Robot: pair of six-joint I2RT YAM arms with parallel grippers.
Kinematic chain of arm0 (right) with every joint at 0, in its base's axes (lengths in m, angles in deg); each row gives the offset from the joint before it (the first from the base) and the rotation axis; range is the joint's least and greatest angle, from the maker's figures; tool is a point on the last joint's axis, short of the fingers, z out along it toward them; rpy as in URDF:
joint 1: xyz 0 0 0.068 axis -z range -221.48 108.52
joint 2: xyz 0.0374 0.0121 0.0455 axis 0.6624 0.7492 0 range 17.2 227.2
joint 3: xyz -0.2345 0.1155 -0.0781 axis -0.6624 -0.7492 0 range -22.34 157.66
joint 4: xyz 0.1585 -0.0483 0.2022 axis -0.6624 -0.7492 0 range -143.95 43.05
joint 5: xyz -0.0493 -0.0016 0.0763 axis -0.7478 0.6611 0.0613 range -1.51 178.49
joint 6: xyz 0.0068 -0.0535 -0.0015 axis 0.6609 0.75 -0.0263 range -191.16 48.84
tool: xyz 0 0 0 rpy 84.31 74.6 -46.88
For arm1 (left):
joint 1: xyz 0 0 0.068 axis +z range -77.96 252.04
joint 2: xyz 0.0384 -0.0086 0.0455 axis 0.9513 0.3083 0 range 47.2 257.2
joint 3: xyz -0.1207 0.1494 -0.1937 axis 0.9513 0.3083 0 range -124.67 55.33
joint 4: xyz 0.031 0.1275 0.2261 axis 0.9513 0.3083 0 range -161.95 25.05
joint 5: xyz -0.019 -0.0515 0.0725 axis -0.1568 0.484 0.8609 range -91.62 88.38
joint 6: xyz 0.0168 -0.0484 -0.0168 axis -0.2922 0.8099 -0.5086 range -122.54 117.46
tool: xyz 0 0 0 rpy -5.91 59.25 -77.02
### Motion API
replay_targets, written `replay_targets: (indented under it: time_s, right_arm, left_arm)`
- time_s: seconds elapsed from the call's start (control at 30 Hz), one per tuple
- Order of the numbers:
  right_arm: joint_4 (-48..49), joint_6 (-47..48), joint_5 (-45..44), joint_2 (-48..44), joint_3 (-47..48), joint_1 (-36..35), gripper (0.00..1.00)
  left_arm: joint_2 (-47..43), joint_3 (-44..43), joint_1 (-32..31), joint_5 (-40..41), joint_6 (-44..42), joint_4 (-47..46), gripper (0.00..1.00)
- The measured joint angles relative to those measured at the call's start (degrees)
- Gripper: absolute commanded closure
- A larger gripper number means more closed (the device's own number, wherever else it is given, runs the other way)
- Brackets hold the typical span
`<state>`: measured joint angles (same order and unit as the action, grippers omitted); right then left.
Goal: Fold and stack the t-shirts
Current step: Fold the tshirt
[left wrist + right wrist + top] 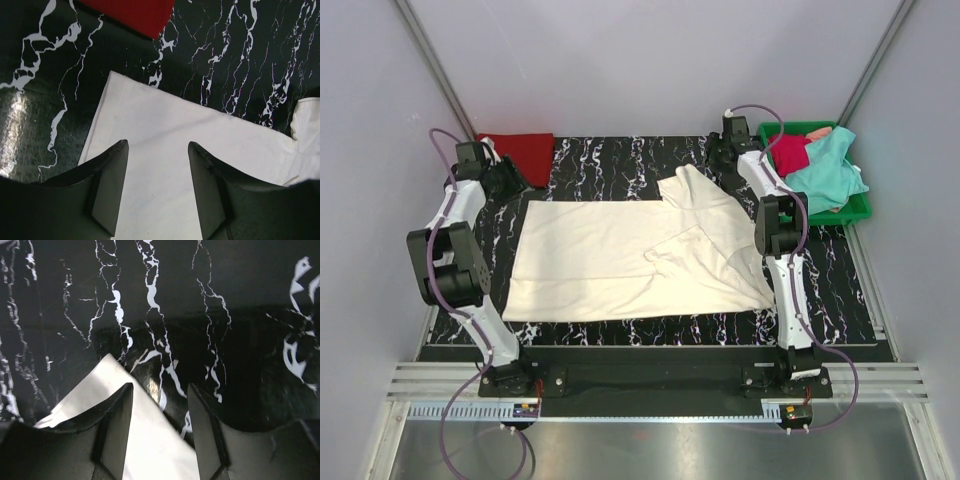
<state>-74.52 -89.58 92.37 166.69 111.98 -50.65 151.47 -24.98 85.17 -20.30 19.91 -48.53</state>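
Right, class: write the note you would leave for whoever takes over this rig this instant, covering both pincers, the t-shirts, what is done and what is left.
Left pincer: open, empty, over the far left corner of the cream-white shirt.
Right pincer: open, empty, above a pointed edge of that shirt.
Shirts: cream-white spread mid-table, not folded up; red shirt looks folded at the far left corner; teal shirt, crimson shirt and orange-peach shirt bunched in the green tray, far right.
Done: the red one, apparently.
Left: fold the cream-white, then the tray's shirts; stack all.
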Motion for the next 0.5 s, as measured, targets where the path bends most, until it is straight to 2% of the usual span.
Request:
replay_targets:
  time_s: [0.1,0.3,0.5]
  right_arm:
    - [0.3,2.0,1.6,3.3,3.1,0.0,0.44]
    - [-1.0,6.3,1.3,3.8,5.4,-0.2,0.45]
    - [-3.9,10.6,1.8,3.1,3.9,-0.2,0.55]
  left_arm:
    - [1.7,-1.5,0.0,0.2,-1.3,-0.7,0.44]
    - [5.7,-2.6,0.1,1.2,-2.2,-0.6,0.46]
    - [10.4,-5.3,0.1,4.8,-3.1,1.3,0.45]
